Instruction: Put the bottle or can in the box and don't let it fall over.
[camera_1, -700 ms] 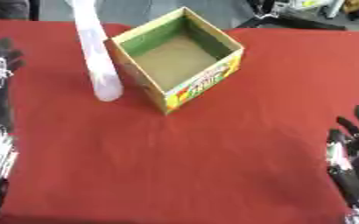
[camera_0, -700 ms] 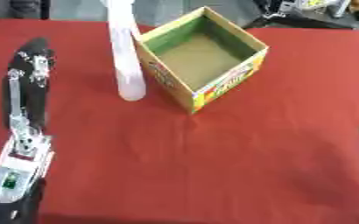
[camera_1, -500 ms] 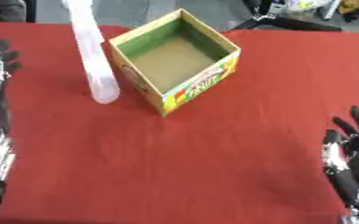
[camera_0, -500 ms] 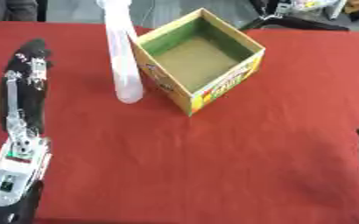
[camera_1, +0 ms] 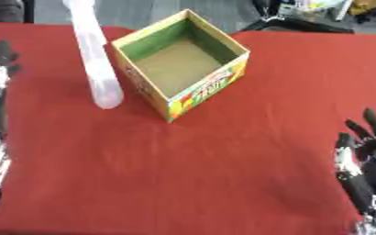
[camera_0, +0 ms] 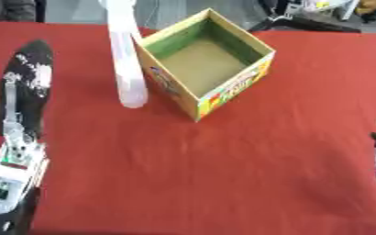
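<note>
bottle (camera_0: 125,59): i see a tall pale translucent one standing on the red table (camera_0: 223,174), just left of the box and close against its left wall. its top is cut off by the upper edge, so i can't see a cap.
box (camera_0: 206,62): open cardboard, green inside, brown floor, colourful print on the outer sides that i can't read. i see nothing inside it.
left hand (camera_0: 27,78): at the left edge, fingers pointing up and straight, holding nothing, well apart from the bottle. its arm runs off the bottom corner.
right hand (camera_1: 367,142): lower right corner, fingers up and spread, holding nothing; the left eye view shows only its fingertips.
far edge: dark blurred shapes past the table that i can't identify.
</note>
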